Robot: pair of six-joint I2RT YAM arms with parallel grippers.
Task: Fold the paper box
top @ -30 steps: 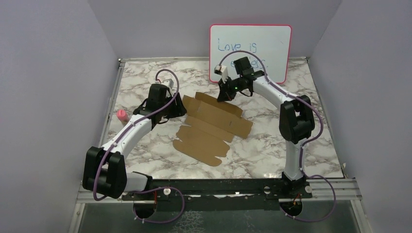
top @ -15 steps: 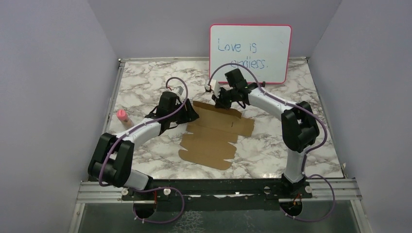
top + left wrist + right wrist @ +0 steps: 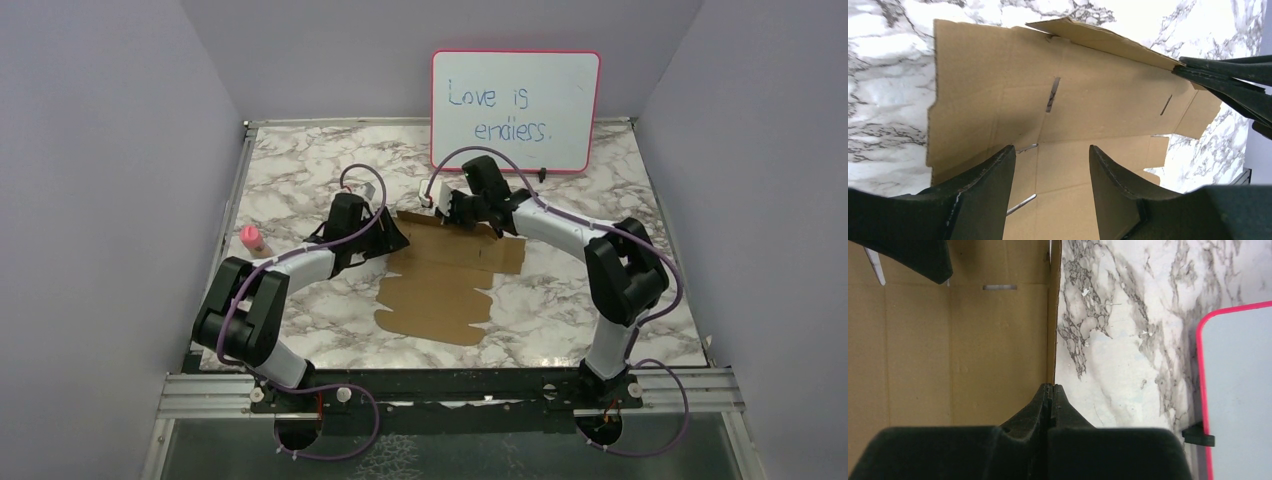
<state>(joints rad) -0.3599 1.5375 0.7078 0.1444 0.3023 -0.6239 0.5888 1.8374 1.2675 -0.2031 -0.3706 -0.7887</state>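
The paper box [image 3: 450, 285] is a flat brown die-cut cardboard sheet lying on the marble table, with slots and creases showing. Its far flap [image 3: 1108, 40] is raised and stands edge-on in the right wrist view [image 3: 1053, 315]. My right gripper [image 3: 450, 215] [image 3: 1050, 386] is shut on that flap's edge, and its dark fingers [image 3: 1228, 80] show at the flap's end. My left gripper [image 3: 395, 238] [image 3: 1050, 147] hovers open just over the sheet's left part, with only cardboard [image 3: 1063, 170] between its fingers. One left finger [image 3: 913, 257] shows at the top left of the right wrist view.
A pink-framed whiteboard [image 3: 515, 110] [image 3: 1238, 390] with handwriting leans on the back wall, a black foot [image 3: 1198, 434] under it. A small pink bottle [image 3: 250, 238] stands near the table's left edge. Grey walls enclose three sides.
The sheet has shifted right and toward the front. My right gripper came slightly toward the front with the flap. The left gripper moved right, over the sheet's edge.
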